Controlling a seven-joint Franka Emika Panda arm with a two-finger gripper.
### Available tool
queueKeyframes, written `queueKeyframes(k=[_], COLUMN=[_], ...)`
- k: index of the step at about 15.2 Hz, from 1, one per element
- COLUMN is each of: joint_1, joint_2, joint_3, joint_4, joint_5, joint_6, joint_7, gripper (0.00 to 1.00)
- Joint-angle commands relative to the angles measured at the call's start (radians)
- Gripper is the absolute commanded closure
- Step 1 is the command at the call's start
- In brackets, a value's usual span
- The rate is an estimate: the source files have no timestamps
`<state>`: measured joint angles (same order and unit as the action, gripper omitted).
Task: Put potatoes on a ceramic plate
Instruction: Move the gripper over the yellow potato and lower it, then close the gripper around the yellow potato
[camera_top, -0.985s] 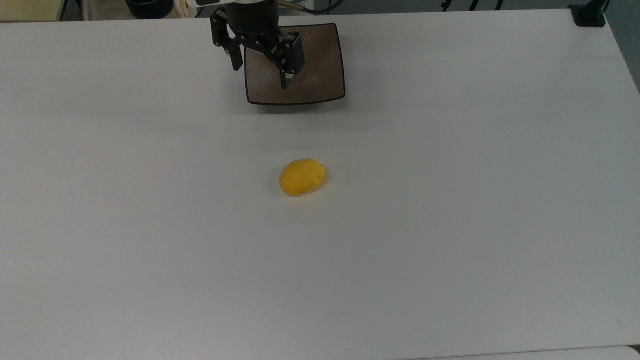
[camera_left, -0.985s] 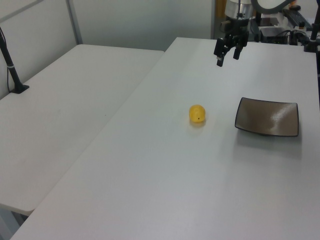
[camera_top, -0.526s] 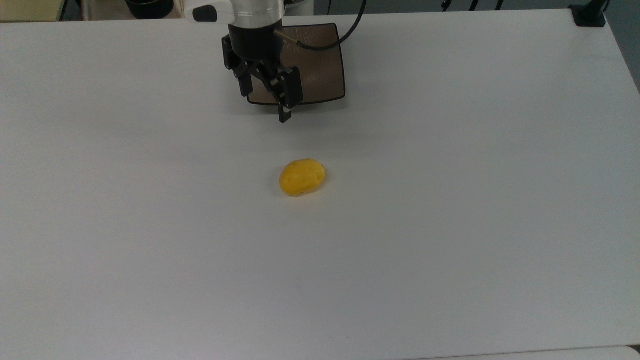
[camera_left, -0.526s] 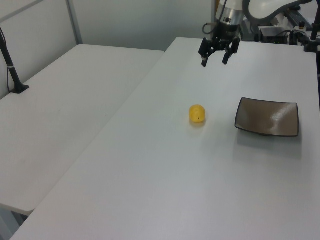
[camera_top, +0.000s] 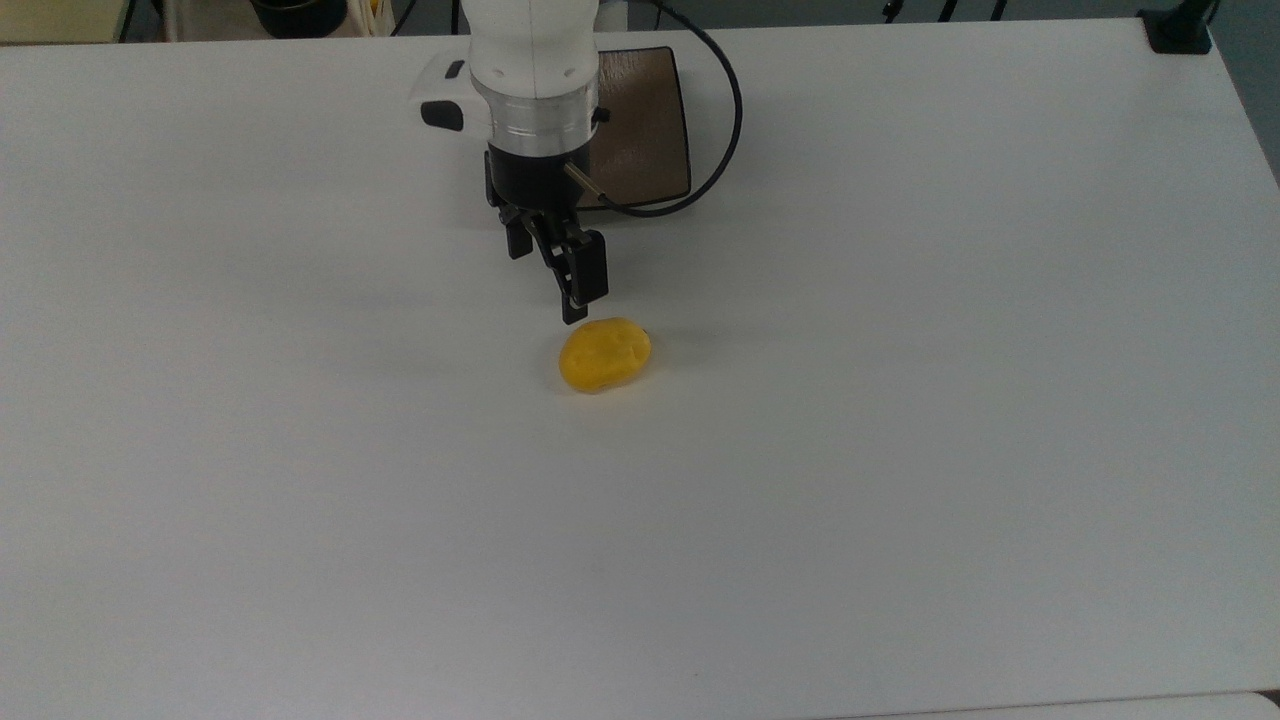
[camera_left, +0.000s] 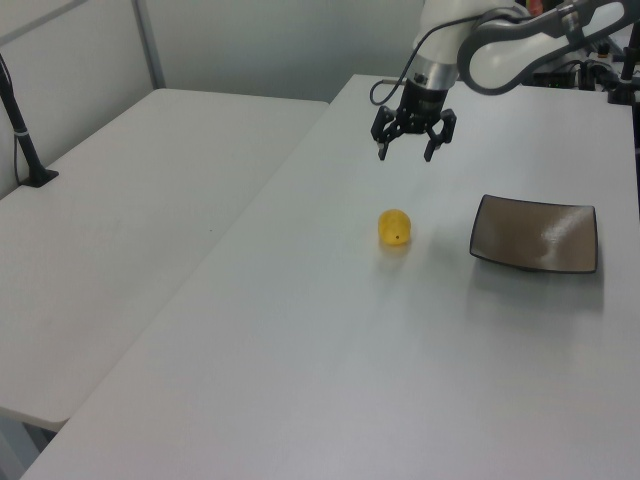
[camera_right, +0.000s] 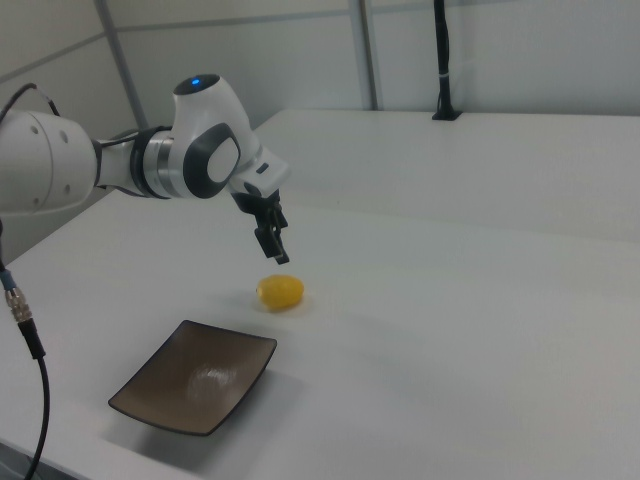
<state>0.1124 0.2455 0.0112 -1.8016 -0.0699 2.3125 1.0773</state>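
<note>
Since the earlier frames the gripper (camera_top: 545, 280) has left the plate (camera_top: 655, 130) and travelled down the top view toward the potato (camera_top: 604, 353); more of the white arm (camera_top: 532, 70) now covers the plate's left part. In the left view the gripper (camera_left: 405, 154) has shifted to the left view's left and sits lower than before. Potato and plate have not moved.

Fingers spread wide, nothing between them; the opening is clearest in the left view.

Potato lies on the white table (camera_top: 900, 400), near its middle, well apart from the plate. In the top view one fingertip (camera_top: 572, 312) appears just above the potato's upper-left edge. The left view shows the gripper raised above the table, with the potato (camera_left: 395, 227) below it. The right view puts the fingertips (camera_right: 279, 256) just over the potato (camera_right: 279, 291), a gap visible between them. Exact overhead alignment is hard to judge; probably slightly short of centred.

Plate (camera_right: 195, 375) empty in the right view.
</note>
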Motion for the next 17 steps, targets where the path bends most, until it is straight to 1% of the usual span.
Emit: queueKeyframes(k=[1,3,7,9,10,12,16,17], joint_1=[0.035,0.043,0.047,0.047,0.046,0.044,0.044,0.044], joint_2=[0.066,0.104,0.150,0.175,0.191,0.216,0.241,0.241], joint_3=[0.001,0.003,0.006,0.018,0.029,0.030,0.033,0.036], joint_4=[0.019,0.024,0.024,0.025,0.027,0.060,0.071,0.071], joint_5=[-0.048,-0.071,-0.096,-0.122,-0.151,-0.178,-0.194,-0.203], joint_6=[0.007,0.008,0.012,0.013,0.015,0.015,0.015,0.015], joint_7=[0.062,0.073,0.111,0.133,0.159,0.188,0.193,0.193], gripper=[0.00,0.00,0.00,0.00,0.00,0.00,0.00,0.10])
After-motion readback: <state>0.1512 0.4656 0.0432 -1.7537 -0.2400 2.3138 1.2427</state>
